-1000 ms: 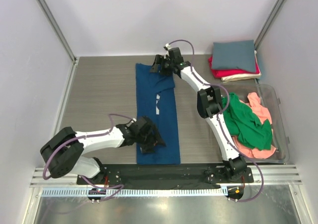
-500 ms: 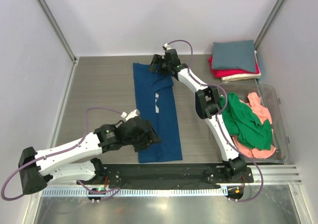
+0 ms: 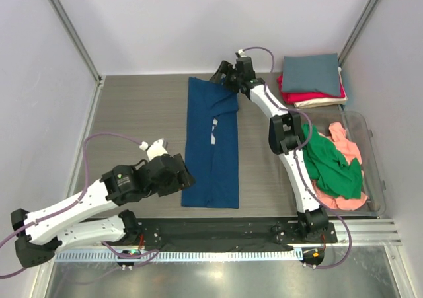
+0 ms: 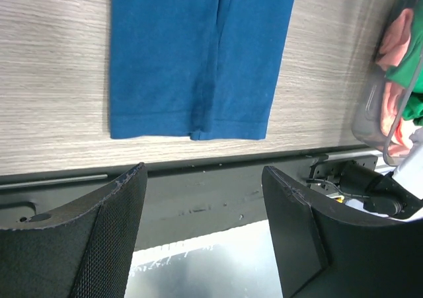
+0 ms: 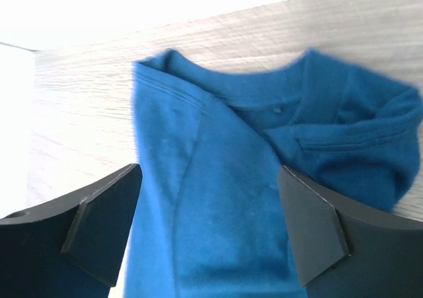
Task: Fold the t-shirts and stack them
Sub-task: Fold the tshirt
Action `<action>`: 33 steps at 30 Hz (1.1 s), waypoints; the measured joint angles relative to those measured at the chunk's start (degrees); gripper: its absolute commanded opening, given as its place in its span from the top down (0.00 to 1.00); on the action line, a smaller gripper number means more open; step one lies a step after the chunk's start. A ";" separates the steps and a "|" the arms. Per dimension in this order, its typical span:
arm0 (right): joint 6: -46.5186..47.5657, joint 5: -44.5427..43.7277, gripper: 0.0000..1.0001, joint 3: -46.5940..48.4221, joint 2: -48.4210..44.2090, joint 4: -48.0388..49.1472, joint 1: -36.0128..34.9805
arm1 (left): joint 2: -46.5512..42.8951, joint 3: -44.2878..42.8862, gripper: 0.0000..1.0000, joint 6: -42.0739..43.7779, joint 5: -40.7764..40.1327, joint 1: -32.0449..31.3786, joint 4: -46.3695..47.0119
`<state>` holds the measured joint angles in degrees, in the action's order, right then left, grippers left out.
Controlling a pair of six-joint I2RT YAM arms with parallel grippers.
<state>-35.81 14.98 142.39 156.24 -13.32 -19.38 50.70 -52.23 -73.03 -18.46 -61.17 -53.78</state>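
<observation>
Currently, the navy t-shirt (image 3: 211,154) is lying folded lengthwise on the tabletop (image 3: 135,113); the left end effector (image 3: 181,179) and right end effector (image 3: 225,78) are hovering spread, gripping nothing.

- A robotics lab test cell: plain white panel walls (image 3: 198,27) framed by aluminium posts (image 3: 71,30) close in the top and sides of the frame.
- The left arm (image 3: 86,199) and right arm (image 3: 291,159) stand bolted to a black rail (image 3: 218,230) at the bottom edge of a wood-grain table (image 3: 139,113).
- Purple cables (image 3: 99,143) loop off the arms; a clear plastic bin (image 3: 375,172) sits at right.
</observation>
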 measured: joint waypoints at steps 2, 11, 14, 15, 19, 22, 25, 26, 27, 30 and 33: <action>0.61 1.03 0.08 -0.24 -1.77 0.02 0.35 | -1.11 1.07 0.29 0.26 -0.46 0.00 0.44; 3.89 -2.69 0.07 -46.21 -51.82 -0.83 -2.73 | -2.91 13.27 0.29 1.09 -0.46 0.00 5.92; 3.48 -6.25 0.07 -62.71 -70.79 0.83 -7.74 | -3.58 15.69 0.28 1.46 -0.63 0.00 7.69; 2.80 -8.00 0.07 -68.78 -76.04 1.55 -10.29 | -3.61 16.24 0.28 1.55 -0.79 0.02 8.24; -1.97 -15.04 0.15 -91.41 -90.23 -1.01 -22.53 | -3.61 18.03 0.27 1.64 -1.18 0.07 10.58; -7.93 -17.97 0.20 -105.79 -91.76 -4.55 -28.76 | -3.56 19.93 0.28 1.68 -1.22 0.07 12.98; -14.40 -20.98 0.23 -115.16 -93.48 -8.26 -34.99 | -3.28 22.53 0.28 1.68 -1.11 0.09 15.45; -16.04 -21.68 0.24 -115.27 -95.89 -7.65 -36.87 | -2.89 23.39 0.28 1.60 -1.03 0.11 16.15; -17.51 -22.34 0.24 -115.45 -97.29 -7.15 -38.66 | -2.40 24.04 0.28 1.55 -1.01 0.11 16.94; -21.22 -23.74 0.27 -116.83 -97.11 -6.19 -42.93 | -0.52 25.99 0.29 1.33 -0.61 0.13 19.19; -23.45 -24.39 0.32 -117.77 -95.12 -4.44 -43.65 | 0.98 27.06 0.29 1.03 -0.20 0.17 20.83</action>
<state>-59.27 -9.41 24.62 61.12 -17.76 -63.02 51.68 -25.17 -72.01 -18.65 -60.99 -32.95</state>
